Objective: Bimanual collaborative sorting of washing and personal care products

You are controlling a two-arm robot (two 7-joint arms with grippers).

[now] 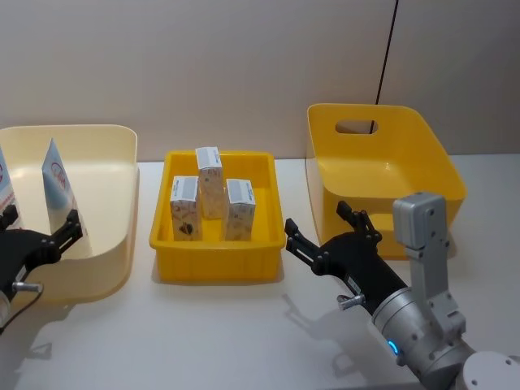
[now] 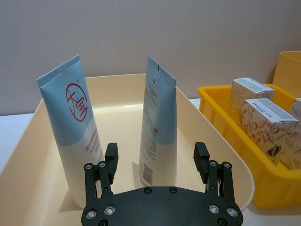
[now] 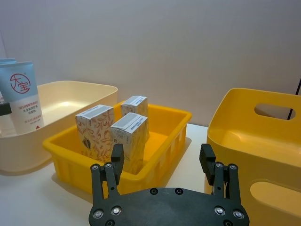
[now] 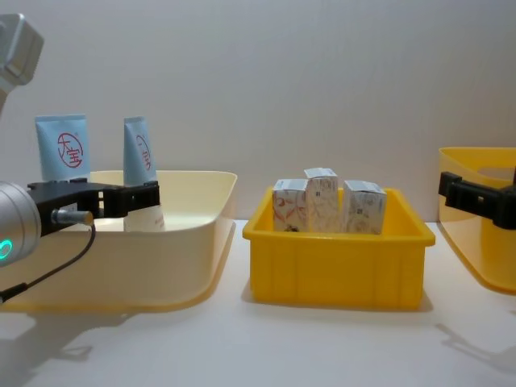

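Spread wide and holding nothing, the left gripper (image 2: 156,153) hovers over the near part of the pale cream plastic bin (image 1: 122,236). Its jaws are lined up either side of the edge-on light-blue squeeze tube (image 2: 159,122), which they have not yet touched. Just beside that tube stands a second light-blue tube with a red circular logo (image 2: 70,122). Both stand upright on their caps, which probably leaves their flat sides free for a sideways pinch.

Equally spread, the right gripper (image 3: 162,155) hangs above the white table (image 1: 244,341) between the shallow yellow plastic tray (image 1: 218,244) and the tall yellow bin with a handle slot (image 1: 382,179). To its left are three small white cartons with orange-red swirl print (image 3: 130,136), which stand clustered upright in the tray.
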